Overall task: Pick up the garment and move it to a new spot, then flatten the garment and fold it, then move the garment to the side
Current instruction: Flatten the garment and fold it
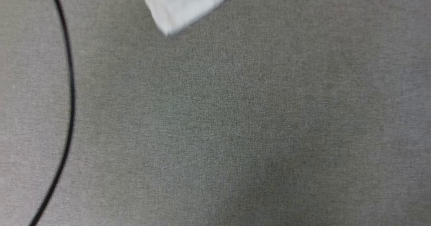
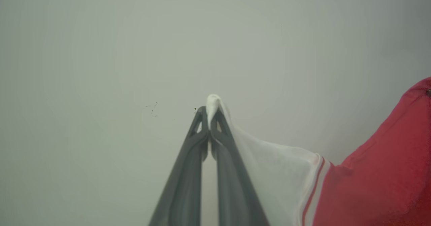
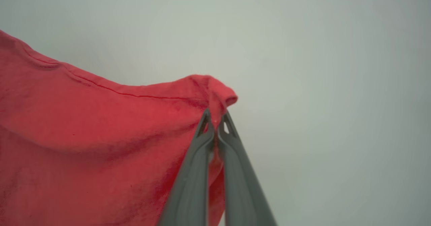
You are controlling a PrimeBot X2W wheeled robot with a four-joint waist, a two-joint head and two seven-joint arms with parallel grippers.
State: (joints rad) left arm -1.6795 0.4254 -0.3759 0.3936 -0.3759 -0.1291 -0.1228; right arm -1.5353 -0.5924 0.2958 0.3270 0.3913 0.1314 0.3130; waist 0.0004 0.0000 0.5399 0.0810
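In the left wrist view my left gripper (image 2: pixel 209 118) is shut on the tip of the garment's white sleeve (image 2: pixel 272 172). From there the sleeve runs right, past red-and-white trim, into the garment's red body (image 2: pixel 380 172). In the right wrist view my right gripper (image 3: pixel 214 120) is shut on a pinched fold of the red garment (image 3: pixel 101 125) near a seamed edge, and the cloth hangs to the left of the fingers. A white sleeve of the garment (image 1: pixel 183 3) dips in at the top edge of the blurred head view.
A grey fabric-textured table top (image 1: pixel 235 118) spreads below in the head view. A black cable (image 1: pixel 69 94) curves down its left side. Both wrist views face a plain pale surface (image 2: pixel 134 51) behind the held cloth.
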